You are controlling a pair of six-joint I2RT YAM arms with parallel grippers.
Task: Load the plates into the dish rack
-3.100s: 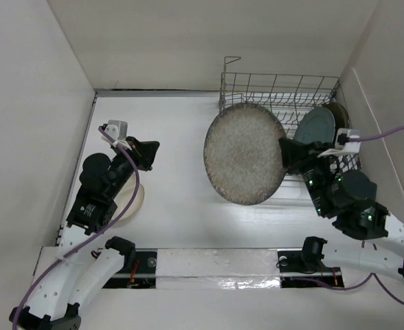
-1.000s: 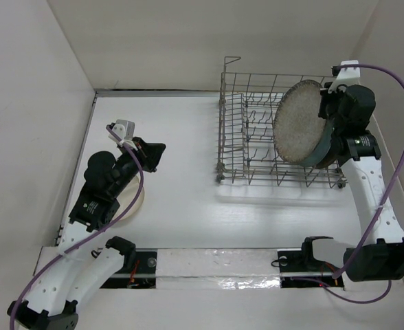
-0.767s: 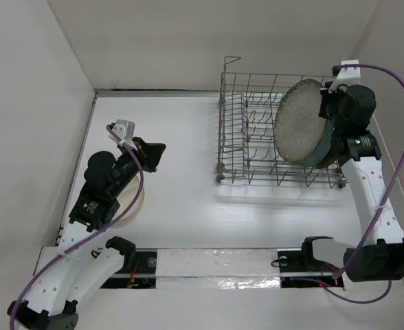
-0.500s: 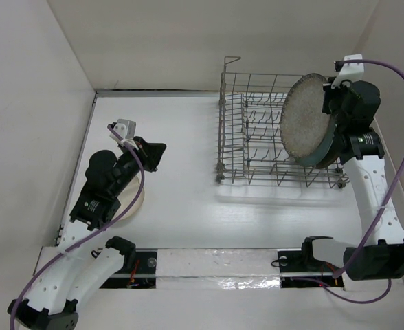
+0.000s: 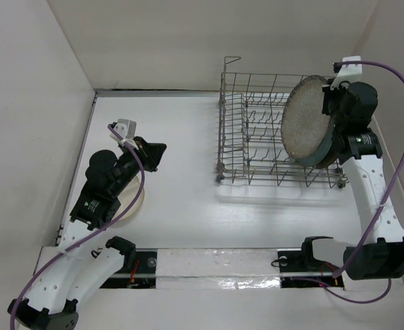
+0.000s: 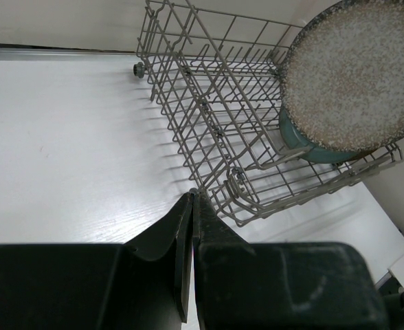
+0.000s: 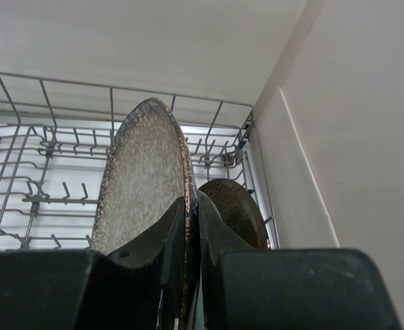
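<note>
Right gripper [image 7: 190, 206] has its jaws pinched tight on the rim of the large speckled beige-grey round plate [image 5: 304, 122] — it's up on edge, face pointing left, at the right end of the thin grey wire dish rack [image 5: 251, 180]. Left gripper [image 6: 192, 206] — closed, empty — is well away.

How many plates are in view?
4: the speckled plate held upright in the dish rack, a grey-blue plate and a brown plate behind it, a cream plate under the left arm.

light: bright, even | shadows: soft, under dish rack [image 5: 250, 130] | glare: white table [image 5: 181, 172] | focus: sharp
</note>
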